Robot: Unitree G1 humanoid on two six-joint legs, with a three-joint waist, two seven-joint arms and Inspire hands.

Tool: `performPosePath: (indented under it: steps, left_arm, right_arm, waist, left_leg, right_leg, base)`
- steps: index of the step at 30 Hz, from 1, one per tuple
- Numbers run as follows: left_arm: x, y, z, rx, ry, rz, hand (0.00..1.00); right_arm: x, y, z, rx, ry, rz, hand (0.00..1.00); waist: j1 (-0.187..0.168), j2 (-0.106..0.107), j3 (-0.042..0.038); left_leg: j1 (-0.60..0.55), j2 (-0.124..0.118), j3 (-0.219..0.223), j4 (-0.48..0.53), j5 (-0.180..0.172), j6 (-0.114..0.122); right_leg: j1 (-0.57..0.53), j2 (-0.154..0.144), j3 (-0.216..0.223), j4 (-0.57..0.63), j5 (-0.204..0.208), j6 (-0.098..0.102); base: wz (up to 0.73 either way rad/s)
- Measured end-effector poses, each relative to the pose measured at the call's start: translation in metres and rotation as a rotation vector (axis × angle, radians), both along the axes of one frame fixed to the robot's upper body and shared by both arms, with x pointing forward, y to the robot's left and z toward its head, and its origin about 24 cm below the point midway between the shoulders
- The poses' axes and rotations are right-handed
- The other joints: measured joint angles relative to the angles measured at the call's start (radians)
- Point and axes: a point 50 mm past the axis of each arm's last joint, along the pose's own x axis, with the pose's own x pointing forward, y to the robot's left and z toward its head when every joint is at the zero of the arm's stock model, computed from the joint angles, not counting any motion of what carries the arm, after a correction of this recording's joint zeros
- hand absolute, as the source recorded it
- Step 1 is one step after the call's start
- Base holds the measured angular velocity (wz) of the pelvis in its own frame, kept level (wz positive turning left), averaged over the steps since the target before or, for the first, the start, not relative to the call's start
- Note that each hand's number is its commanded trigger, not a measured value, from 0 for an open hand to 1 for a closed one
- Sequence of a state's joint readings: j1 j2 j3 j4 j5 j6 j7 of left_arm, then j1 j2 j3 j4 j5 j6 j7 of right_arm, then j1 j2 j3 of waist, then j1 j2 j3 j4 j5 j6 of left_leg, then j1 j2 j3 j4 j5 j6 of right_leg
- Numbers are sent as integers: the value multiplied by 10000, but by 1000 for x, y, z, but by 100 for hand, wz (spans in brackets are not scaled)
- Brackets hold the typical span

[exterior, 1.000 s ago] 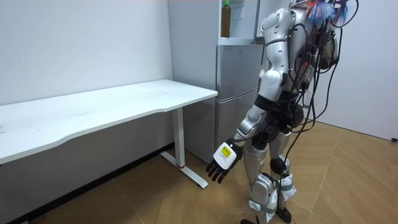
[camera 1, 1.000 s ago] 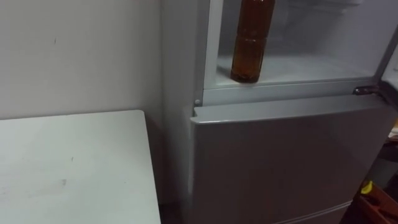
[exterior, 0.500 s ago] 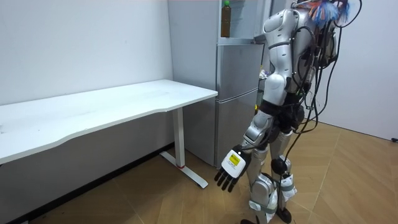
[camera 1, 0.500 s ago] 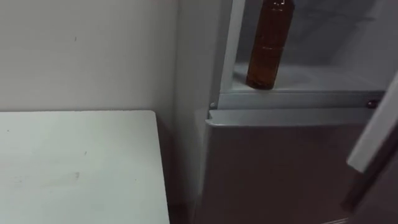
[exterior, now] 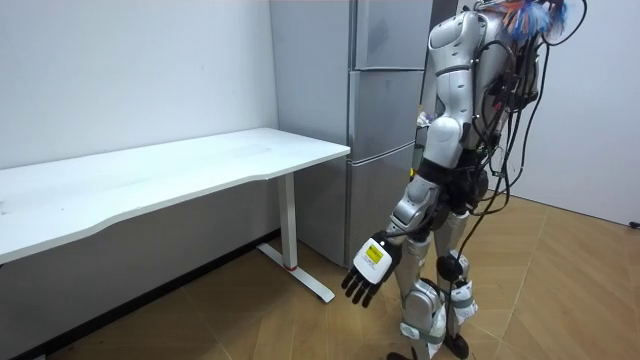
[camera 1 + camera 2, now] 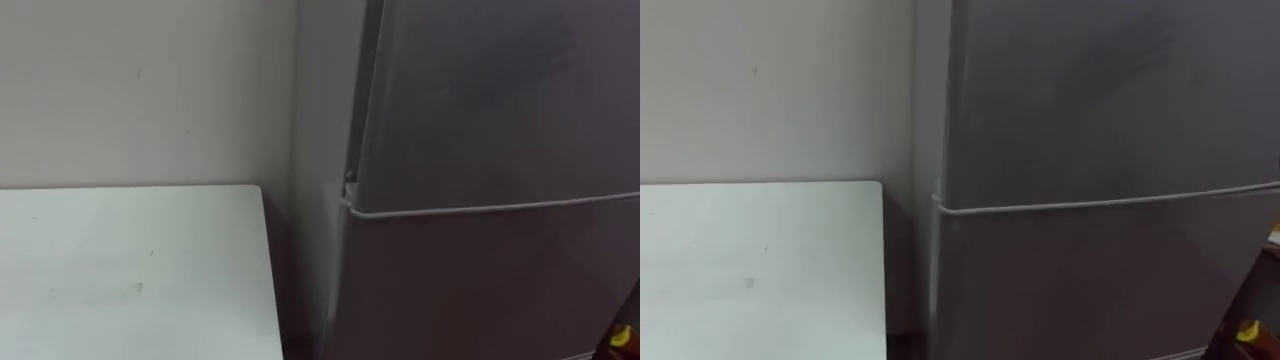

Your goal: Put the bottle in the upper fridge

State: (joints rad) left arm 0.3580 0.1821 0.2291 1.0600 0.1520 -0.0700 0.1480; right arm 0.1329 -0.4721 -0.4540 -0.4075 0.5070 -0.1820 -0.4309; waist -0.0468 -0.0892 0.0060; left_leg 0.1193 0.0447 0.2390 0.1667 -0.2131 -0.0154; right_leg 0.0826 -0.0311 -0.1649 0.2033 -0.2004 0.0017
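Plain white room: found the fridge [image 5: 385, 150] with upper door [image 6: 500, 100] nearly shut. Caught the left hand [image 5: 368, 272] dangling low before the fridge, loosely spread, holding nothing. Pegged the bottle as inside, behind that door; probably rigid, slick once chilled, best gripped mid-body.

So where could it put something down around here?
The white table is bare all over, from the wall to the edge beside the fridge. The gap between table and fridge is narrow, tight to reach into. The fridge's doors are shut or nearly shut, so no shelf is open to it.
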Motion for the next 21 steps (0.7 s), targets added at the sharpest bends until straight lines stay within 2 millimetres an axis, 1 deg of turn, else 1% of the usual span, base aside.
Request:
performPosePath:
  steps: [6, 8, 9, 13, 15, 16, 18, 21]
  left_arm:
    - [0, 0, 0, 24, 54, -145, 0]
    - [0, 0, 0, 27, 69, -178, 0]
    - [0, 0, 0, 25, 76, -179, 0]
    - [0, 0, 0, 19, 102, -180, 0]
    - [0, -1, 0, 13, 106, -183, 0]
    - [0, -1, 0, 14, 92, -192, 0]
    - [2, -1, -1, 14, 86, -226, 0]
    - [5, -4, -2, -75, 158, -571, 0]
  right_arm:
    - [0, 0, 0, -54, 19, 86, 0]
    - [1, 1, 0, -136, 37, 206, 0]
    - [1, 1, 1, -161, 40, 242, 0]
    - [3, 4, 6, -234, -205, 382, 0]
    - [5, 5, 9, -241, -403, 436, 0]
    - [6, 6, 12, -263, -536, 487, 0]
    - [7, 8, 15, -324, -681, 561, 0]
    - [9, 13, 16, -503, -767, 751, 0]
  waist:
    - [8, -32, -24]
    - [14, -27, -58]
    - [16, -29, -59]
    - [22, -35, -51]
    - [21, -1, -12]
    - [21, -28, -25]
    - [32, 5, -3]
    - [22, 11, -7]
  left_leg:
    - [-7, 1, -3, 2, 0, 0]
    - [-4, 0, -3, 1, 1, 0]
    - [-4, 0, -3, 1, 1, 0]
    - [4, 1, -3, 0, 1, 0]
    - [24, 1, -4, 0, 0, 0]
    - [25, 1, -7, -1, 0, 0]
    - [0, 0, -51, 10, 0, 0]
    - [-20, 0, -85, 28, 1, 0]
  right_leg:
    - [1, 2, -1, 1, 0, 0]
    - [18, 1, -5, 1, 1, 0]
    - [24, 1, -6, 1, 1, 0]
    - [21, -1, -6, 5, 0, 0]
    - [18, -2, -5, 10, 0, -1]
    - [15, -4, -10, 21, -3, -1]
    - [21, -5, -36, 17, -3, -1]
    - [27, -7, -61, 16, -1, -3]
  base:
    - [0]
    - [0]
    - [0]
    - [0]
    - [0]
    - [0]
    - [4]
    - [4]
